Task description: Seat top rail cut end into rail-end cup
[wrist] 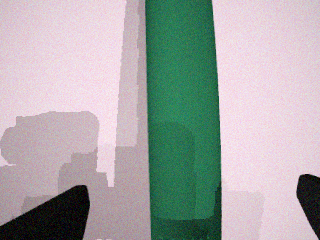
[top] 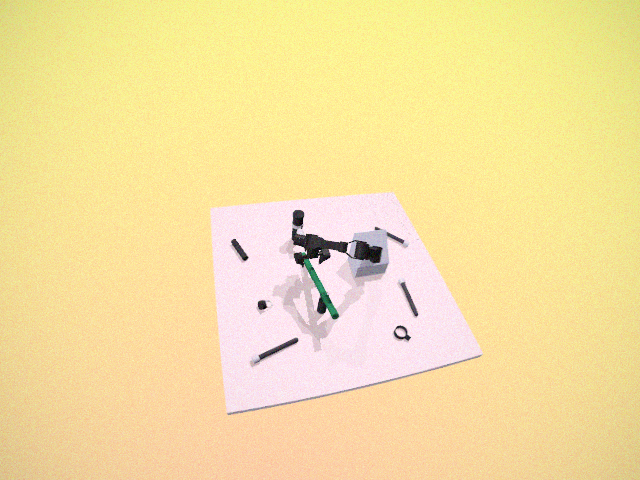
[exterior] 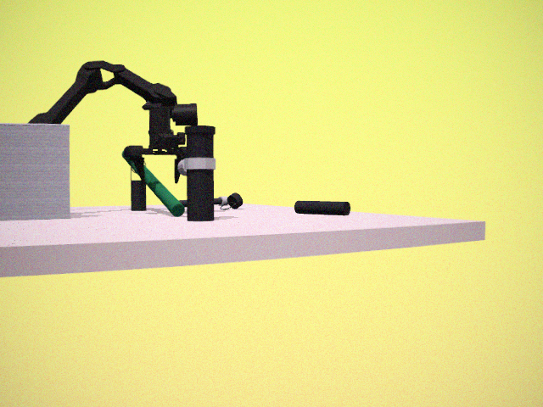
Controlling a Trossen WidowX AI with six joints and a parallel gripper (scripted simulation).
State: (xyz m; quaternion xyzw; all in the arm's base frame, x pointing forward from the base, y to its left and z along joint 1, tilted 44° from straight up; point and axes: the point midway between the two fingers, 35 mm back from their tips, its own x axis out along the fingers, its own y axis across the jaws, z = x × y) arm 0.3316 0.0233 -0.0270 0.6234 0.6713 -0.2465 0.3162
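Observation:
The green rail [top: 320, 284] [exterior: 162, 192] [wrist: 182, 75] slopes down toward the big black post [top: 297, 215] [exterior: 200, 192]. Its low end is at table level near the post's foot; its other end is raised over the small post [top: 321, 306] [exterior: 138, 194]. The loop cap there is mostly hidden. The white band [exterior: 201, 164] is around the big post's upper part, below the post cap [exterior: 199, 130]. The pale cup [exterior: 181, 167] hangs on the band's rail side, above the rail's low end. My gripper [top: 311, 258] [exterior: 158, 175] [wrist: 196, 192] is open, pointing down, its fingers on either side of the rail.
A grey block [exterior: 35, 170] stands under the arm's base. A short black cylinder [top: 239, 249] lies beyond the big post. A dark ring [top: 395, 332], a small black cap [top: 262, 304] and several dark rods with white ends lie around the table [top: 351, 372] [exterior: 306, 238].

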